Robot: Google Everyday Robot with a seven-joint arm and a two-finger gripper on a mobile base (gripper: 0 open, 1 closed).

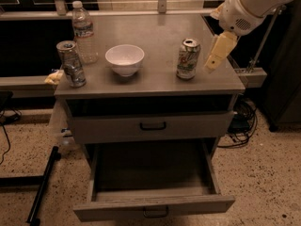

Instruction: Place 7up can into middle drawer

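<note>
The 7up can (188, 59), whitish-silver with green and red markings, stands upright on the grey cabinet top (155, 79) right of the middle. The gripper (217, 54) hangs just right of the can, at the top's right edge, a small gap away, its pale yellow fingers pointing down. The white arm reaches in from the upper right. The middle drawer (153, 182) is pulled open below and its inside looks empty; its dark loop handle shows at the bottom edge. The drawer above it (153, 126) is shut.
A white bowl (124, 59) sits at the centre of the top. A darker silver can (71, 63) and a clear water bottle (83, 32) stand at the left. Cables (242, 121) lie on the floor right of the cabinet. A black pole (42, 185) lies at the lower left.
</note>
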